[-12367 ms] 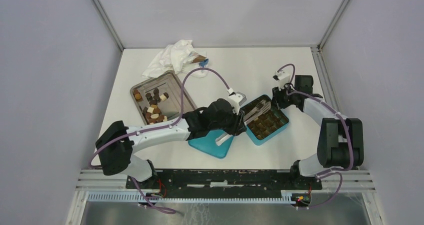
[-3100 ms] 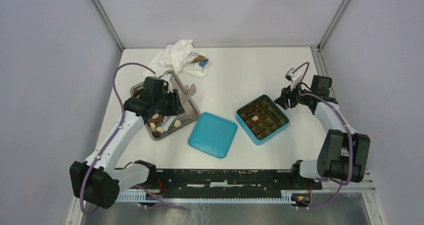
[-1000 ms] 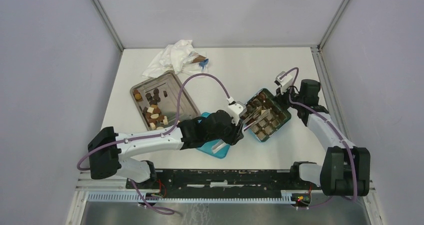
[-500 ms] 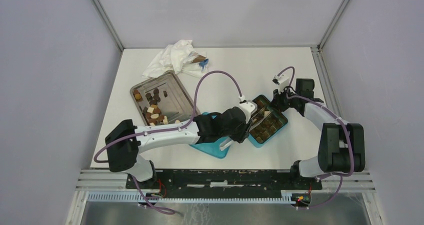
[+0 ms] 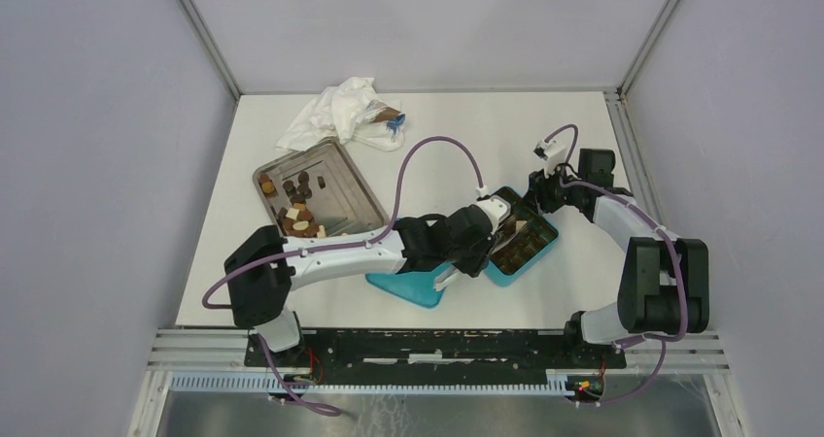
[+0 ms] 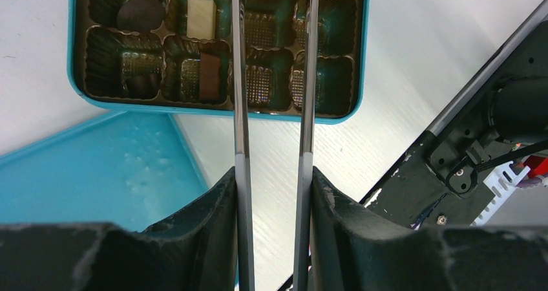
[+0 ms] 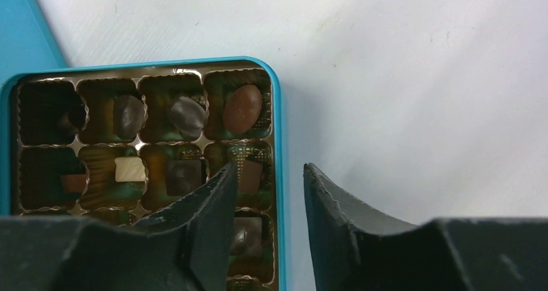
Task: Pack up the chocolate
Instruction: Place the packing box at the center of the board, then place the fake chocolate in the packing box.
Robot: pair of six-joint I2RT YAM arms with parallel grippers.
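Observation:
The teal box (image 5: 507, 274) lies right of centre, its cups holding several pieces of chocolate: a white one (image 6: 200, 17), a dark one (image 6: 140, 11) and a brown oval (image 7: 243, 108). More chocolate (image 5: 301, 225) lies in the metal tray (image 5: 345, 180). My left gripper (image 6: 273, 174) is shut on metal tweezers (image 6: 240, 110). Their blades stand apart and reach over the box, with the tips cut off at the top edge of the left wrist view. My right gripper (image 7: 268, 171) is open at the box's far corner. Its jaws straddle the box's wall (image 7: 278, 142).
The teal lid (image 5: 408, 286) lies flat beside the box, under my left arm. A crumpled white cloth (image 5: 335, 112) with a wrapper sits at the back of the table. The arms' black base rail (image 6: 465, 155) runs along the near edge.
My right gripper has opened wider around the box's wall. The left arm has lowered the tweezers a little over the box, which has turned slightly.

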